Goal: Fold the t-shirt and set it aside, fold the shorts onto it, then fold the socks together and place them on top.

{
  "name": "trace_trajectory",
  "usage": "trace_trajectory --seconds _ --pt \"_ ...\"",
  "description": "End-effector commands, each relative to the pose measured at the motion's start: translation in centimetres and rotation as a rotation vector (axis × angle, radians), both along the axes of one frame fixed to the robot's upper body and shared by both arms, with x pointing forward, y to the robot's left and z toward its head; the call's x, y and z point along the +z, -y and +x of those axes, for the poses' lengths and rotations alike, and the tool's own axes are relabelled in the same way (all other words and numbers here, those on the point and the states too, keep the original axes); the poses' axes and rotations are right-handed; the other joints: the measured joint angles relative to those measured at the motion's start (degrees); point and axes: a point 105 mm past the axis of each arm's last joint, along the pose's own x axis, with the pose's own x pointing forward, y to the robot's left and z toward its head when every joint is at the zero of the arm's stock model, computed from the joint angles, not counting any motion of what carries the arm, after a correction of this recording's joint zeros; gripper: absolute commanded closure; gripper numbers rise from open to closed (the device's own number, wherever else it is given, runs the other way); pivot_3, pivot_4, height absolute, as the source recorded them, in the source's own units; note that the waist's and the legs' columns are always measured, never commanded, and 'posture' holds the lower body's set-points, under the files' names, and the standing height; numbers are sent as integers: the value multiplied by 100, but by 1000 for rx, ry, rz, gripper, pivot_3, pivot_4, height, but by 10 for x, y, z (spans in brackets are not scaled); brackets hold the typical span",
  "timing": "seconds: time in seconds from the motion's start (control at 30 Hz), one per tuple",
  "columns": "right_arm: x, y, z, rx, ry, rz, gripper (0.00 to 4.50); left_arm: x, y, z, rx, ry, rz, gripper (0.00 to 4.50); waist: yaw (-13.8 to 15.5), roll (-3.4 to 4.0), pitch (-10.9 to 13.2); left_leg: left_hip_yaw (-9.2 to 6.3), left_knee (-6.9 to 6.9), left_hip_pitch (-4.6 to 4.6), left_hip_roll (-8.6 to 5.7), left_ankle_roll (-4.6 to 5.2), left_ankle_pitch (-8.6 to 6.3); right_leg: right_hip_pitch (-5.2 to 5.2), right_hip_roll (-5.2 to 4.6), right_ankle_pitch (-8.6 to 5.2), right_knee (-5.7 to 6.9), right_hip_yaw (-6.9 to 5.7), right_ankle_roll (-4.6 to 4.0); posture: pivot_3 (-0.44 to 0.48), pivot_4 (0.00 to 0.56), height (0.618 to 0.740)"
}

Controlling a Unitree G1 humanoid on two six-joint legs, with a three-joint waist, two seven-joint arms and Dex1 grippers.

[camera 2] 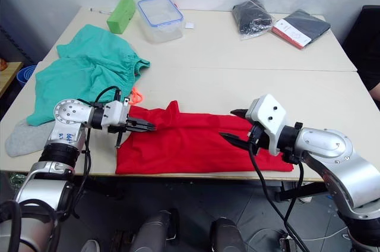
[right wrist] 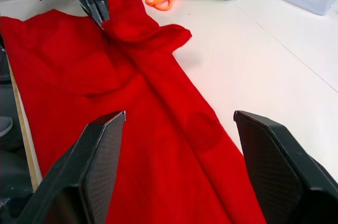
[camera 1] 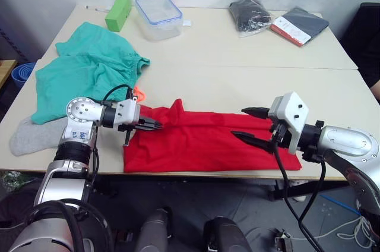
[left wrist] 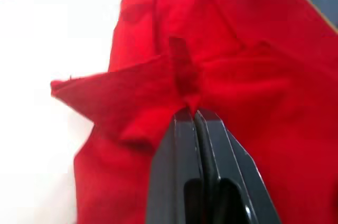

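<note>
The socks (camera 1: 32, 135) lie at the table's left edge, next to the shorts (camera 1: 89, 73). The left gripper (camera 1: 155, 125) is pinching a small bit of the t-shirt (camera 1: 208, 142) near its left end. If that bit slips out, the fold will flop. The t-shirt lies long and flat right along the table's (camera 1: 249, 68) front edge — it could slide off. The right gripper (camera 1: 249, 124) is spread wide above the right end. Behind the t-shirt there is lots of open room.

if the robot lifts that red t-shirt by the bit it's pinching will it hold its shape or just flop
Probably flop: the t-shirt lies creased and bunches where the left end effector pinches it. It looks like thin, light cloth, so the rest would likely hang and drag across the table.
</note>
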Motion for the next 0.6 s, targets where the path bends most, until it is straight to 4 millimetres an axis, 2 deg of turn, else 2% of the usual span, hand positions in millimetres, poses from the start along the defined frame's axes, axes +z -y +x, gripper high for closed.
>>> trace_trajectory --seconds 0.03,0.2,0.23,0.3,0.47,0.6 --pt "4 0 1 7 28 -2 1159 0 -4 -8 -60 112 65 4466 -2 0 0 0 0 0 0 0 0 0 0 0 0 -1 0 0 150 740" --pt "0 1 4 6 21 -7 1159 -19 -21 -22 -116 164 207 4466 -77 1 0 -2 -4 1 2 0 0 -1 2 0 1 -4 0 0 150 740" --pt "0 1 4 7 20 -8 1159 -20 -22 -22 -108 162 212 4285 -100 1 0 -3 -5 1 2 0 0 0 2 0 1 -5 0 0 150 740" --pt "-1 0 5 12 18 -11 1159 -20 -24 -20 -90 146 217 3884 -111 1 0 -5 -5 0 1 0 0 0 2 0 1 -8 0 0 150 740" --pt "-3 0 6 19 17 -13 1159 -18 -34 -18 -31 88 215 2393 -128 1 -1 -8 -5 1 0 1 -1 2 1 0 1 -9 0 0 150 740" --pt "-3 3 10 5 15 -16 1159 -4 -44 -10 85 -13 159 1147 -149 1 -1 -10 -7 2 2 0 -1 2 3 0 1 -9 0 0 150 740"
